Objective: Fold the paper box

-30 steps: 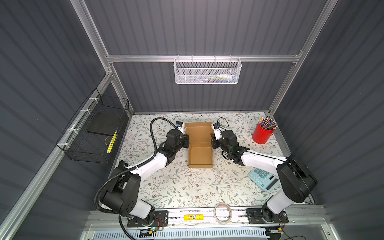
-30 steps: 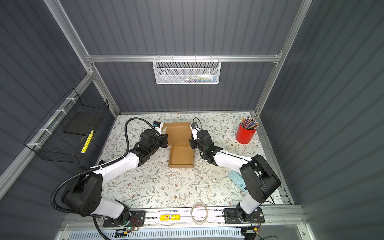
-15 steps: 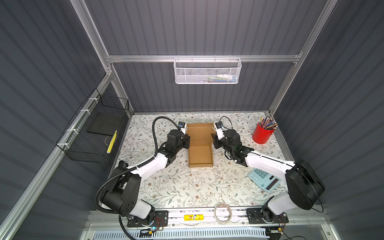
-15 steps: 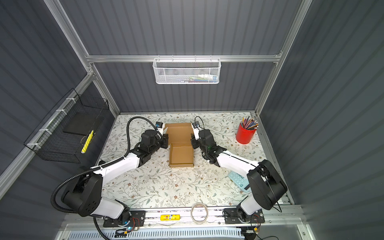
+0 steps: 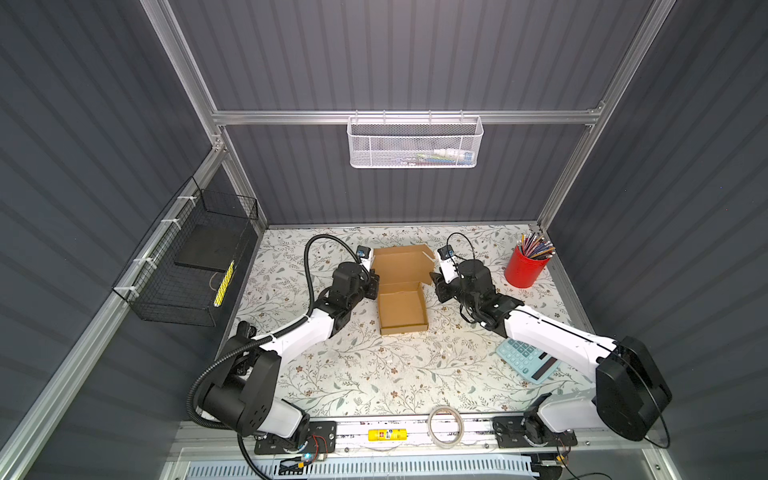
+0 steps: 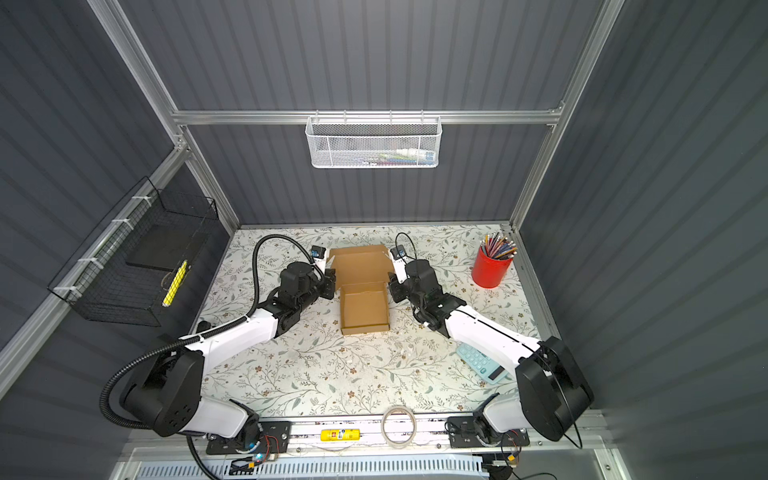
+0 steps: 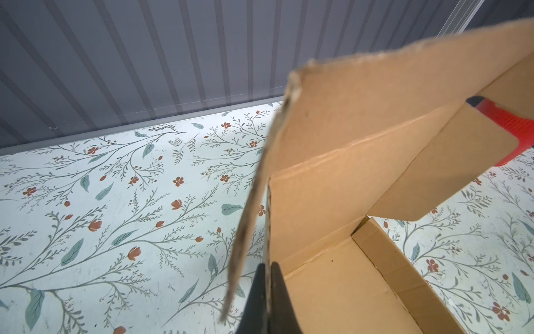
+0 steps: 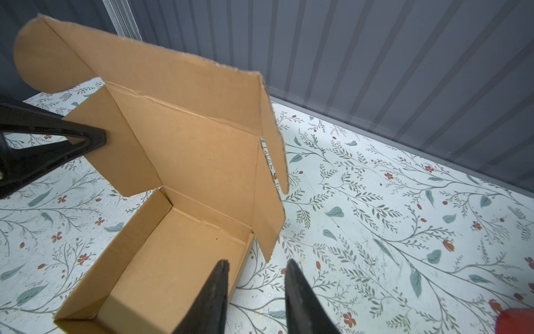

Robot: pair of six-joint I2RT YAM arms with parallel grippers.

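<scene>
Cardboard: plain brown paper box (image 5: 402, 307) on the floral table cover (image 5: 374, 374), past mid-table toward 12 o'clock in both top views.
Box shape: shallow tray formed, walls up. The lid (image 5: 401, 266) is hinged on the tray's 12 o'clock wall and stands raised and open.
Box vs left gripper: left gripper (image 5: 372, 284) sits at the box's 9 o'clock, right at the tray/lid hinge corner.
Left gripper state: pressed together, pinching the lid's 9 o'clock side flap. Left wrist view shows a thin cardboard edge caught between the fingertips (image 7: 280, 292).
Box vs right gripper: right gripper (image 5: 436, 286) is at the box's 3 o'clock, just beside the other hinge corner.
Right gripper state: spread partway, holding nothing. In the right wrist view one finger (image 8: 215, 292) is over the tray, the other over the table cover, with the tray's 3 o'clock wall between them. Contact with the wall: cannot tell.
Lid flap, 3 o'clock side: hangs loose just ahead of the right fingertips.
Surroundings: red pencil cup (image 5: 524, 270) at the box's 3 o'clock, well apart. Calculator (image 5: 524, 358) at 4 o'clock, beside the right arm.
</scene>
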